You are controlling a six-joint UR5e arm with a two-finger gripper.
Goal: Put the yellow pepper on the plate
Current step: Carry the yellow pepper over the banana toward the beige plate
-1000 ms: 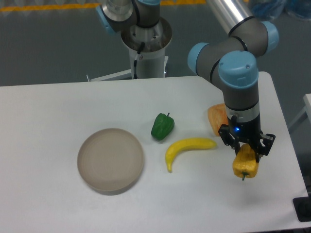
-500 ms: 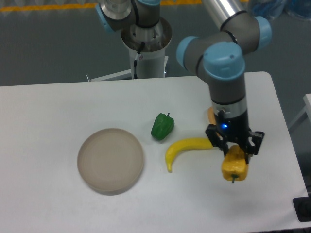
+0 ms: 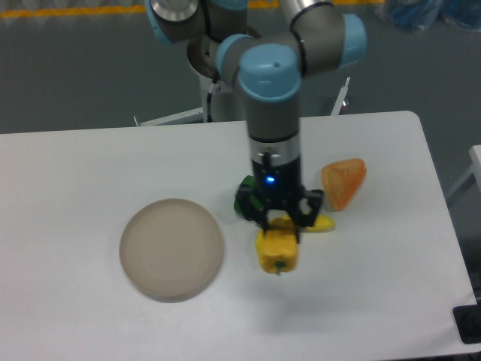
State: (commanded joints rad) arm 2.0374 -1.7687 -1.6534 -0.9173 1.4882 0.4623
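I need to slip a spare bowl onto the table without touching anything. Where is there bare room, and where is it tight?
Bare tabletop lies left of and behind the plate, along the front edge, and right of the orange piece. It is crowded mid-table, where the gripper holds the yellow pepper over the banana, beside the green pepper.

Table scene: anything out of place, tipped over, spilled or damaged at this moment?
Nothing stands out. The gripper holds the yellow pepper stem-down above the table, right of the bare plate. The green pepper and banana are partly hidden behind the gripper; the orange piece lies intact.
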